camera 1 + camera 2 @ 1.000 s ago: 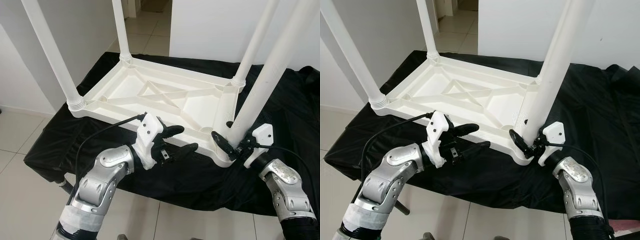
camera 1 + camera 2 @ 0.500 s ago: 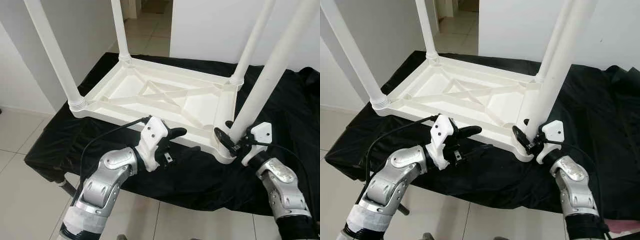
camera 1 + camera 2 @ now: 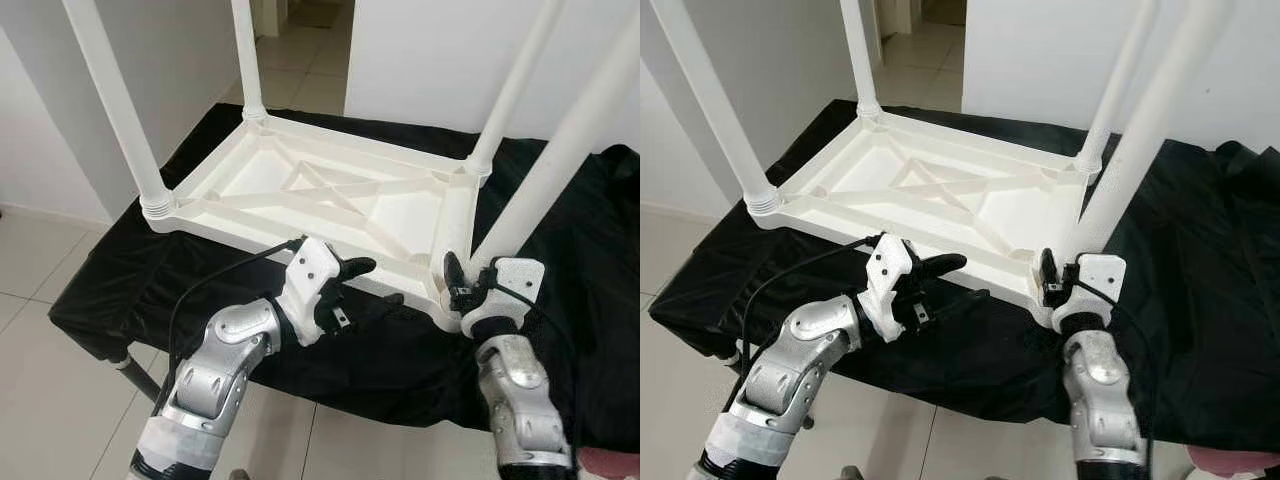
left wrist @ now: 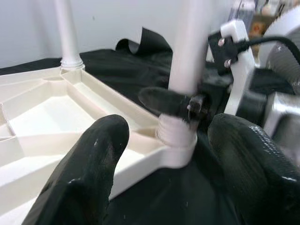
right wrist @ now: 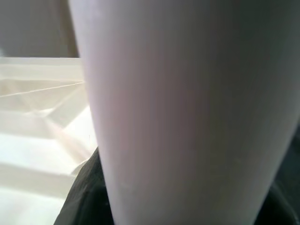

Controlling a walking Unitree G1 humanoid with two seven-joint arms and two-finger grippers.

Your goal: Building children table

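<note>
Tabletop of white plastic lies upside down on a black cloth that covers a low stand, its ribbed underside facing up and crossed by diagonal braces. Four white legs stand up out of its corner sockets: the far left leg, the near left leg, the far right leg, and the near right leg, which leans a little to the right as it rises. The right gripper is at the base of that near right leg, just above the socket at the near right corner of the tabletop; one black finger lies against the left side of the leg and the white wrist housing sits on the other side, so the fingers are clamped around the leg. In the right wrist view the leg is pressed close up against the camera. The left gripper hovers over the near edge of the tabletop, to the left of that corner, with its two black fingers spread well apart and holding nothing; the upper finger points toward the near right socket, the lower one lies low over the cloth. White floor tiles show on the near left, and white walls stand behind.
</note>
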